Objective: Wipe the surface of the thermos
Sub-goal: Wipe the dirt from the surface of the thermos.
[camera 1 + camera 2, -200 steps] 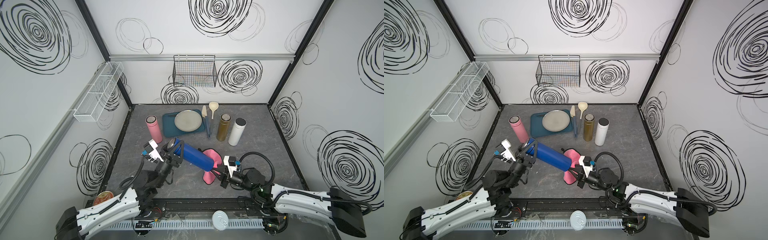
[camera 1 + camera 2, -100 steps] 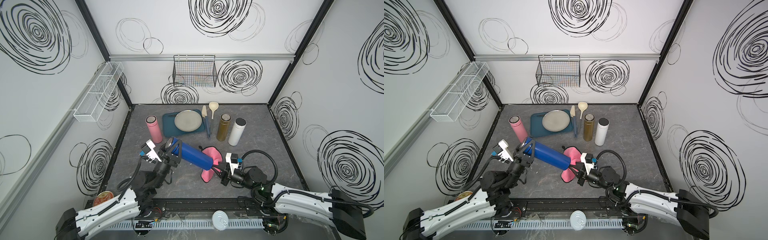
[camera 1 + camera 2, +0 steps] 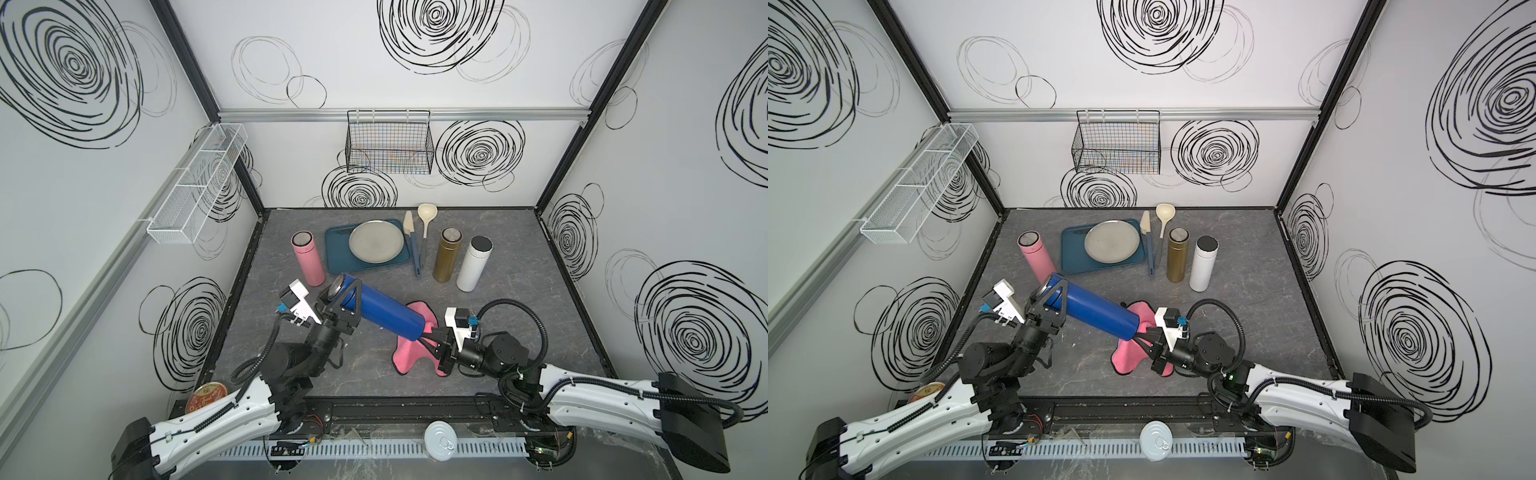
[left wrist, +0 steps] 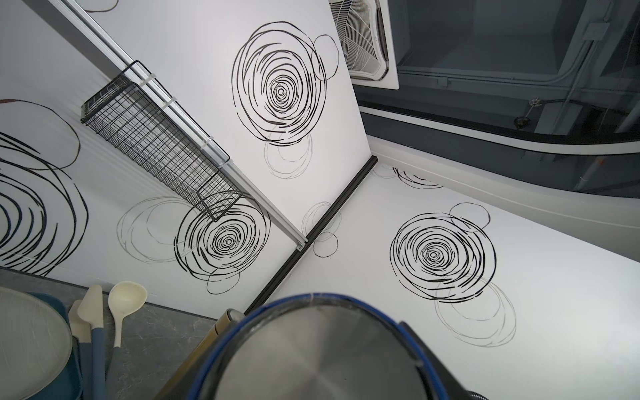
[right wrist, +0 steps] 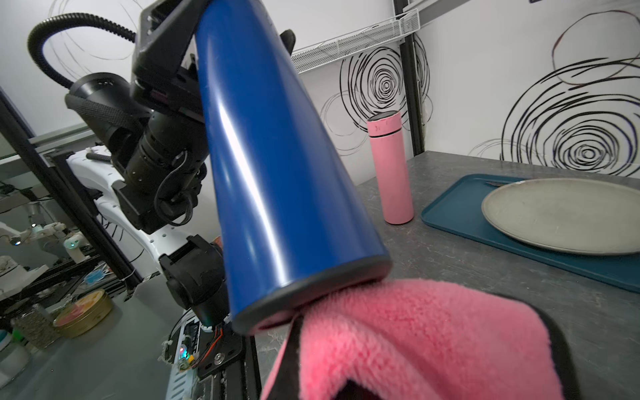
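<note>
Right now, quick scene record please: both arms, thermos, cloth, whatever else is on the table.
left jaws: shut on blue thermos, at its raised end
right jaws: shut on pink cloth
thermos pose: tilted, lower end against the cloth
cloth: held above table
bystanders: pink thermos, gold thermos, white thermos upright; plate on teal tray; spatula, ladle beside it

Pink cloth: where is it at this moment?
In both top views the pink cloth hangs front-centre above the table, pinched by the right gripper and pressed against the lower end of the tilted blue thermos held by the left gripper.
</note>
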{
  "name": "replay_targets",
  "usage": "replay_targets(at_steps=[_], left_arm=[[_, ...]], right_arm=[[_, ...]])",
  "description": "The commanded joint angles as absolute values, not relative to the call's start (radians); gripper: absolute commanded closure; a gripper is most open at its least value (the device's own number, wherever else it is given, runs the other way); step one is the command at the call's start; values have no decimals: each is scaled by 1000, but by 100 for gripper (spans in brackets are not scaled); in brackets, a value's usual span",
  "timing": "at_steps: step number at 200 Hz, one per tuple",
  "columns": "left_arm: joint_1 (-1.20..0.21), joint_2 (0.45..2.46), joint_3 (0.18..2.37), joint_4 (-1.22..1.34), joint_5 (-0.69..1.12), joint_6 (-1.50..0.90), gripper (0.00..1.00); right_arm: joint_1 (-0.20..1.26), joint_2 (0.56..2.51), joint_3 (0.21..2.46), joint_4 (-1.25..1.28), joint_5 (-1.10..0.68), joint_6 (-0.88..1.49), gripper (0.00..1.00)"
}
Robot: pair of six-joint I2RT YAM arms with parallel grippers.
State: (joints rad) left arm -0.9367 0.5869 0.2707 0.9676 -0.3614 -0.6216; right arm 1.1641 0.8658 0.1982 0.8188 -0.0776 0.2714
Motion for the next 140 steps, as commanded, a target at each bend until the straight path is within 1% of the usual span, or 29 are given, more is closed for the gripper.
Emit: replay_targets(at_steps=[1, 26, 38, 58, 76, 100, 125, 140], left_arm=[[-941, 578, 299, 1031, -348, -626, 100], [-942, 568, 299, 1028, -345, -630, 100], [-941, 565, 298, 1029, -345, -630, 100], [-941, 567, 296, 1028, -354, -626, 100], [-941, 571, 295, 1028, -353, -627, 100], [-942, 574, 296, 1034, -345, -627, 100], [-941, 569, 296, 1031, -353, -623, 100], [-942, 566, 297, 1031, -351, -624, 100]], right_arm=[[1172, 831, 254, 865, -56, 259, 100], [1085, 811, 232, 865, -91, 317, 100], [1072, 810, 221, 881, -121, 331, 100], [1118, 812, 232, 876, -160, 308, 100], [1166, 806, 254, 840, -123, 268, 100], [1159, 819, 270, 823, -69, 268, 100], [1165, 874, 318, 802, -174, 250, 100], [1176, 868, 316, 812, -175, 248, 100]])
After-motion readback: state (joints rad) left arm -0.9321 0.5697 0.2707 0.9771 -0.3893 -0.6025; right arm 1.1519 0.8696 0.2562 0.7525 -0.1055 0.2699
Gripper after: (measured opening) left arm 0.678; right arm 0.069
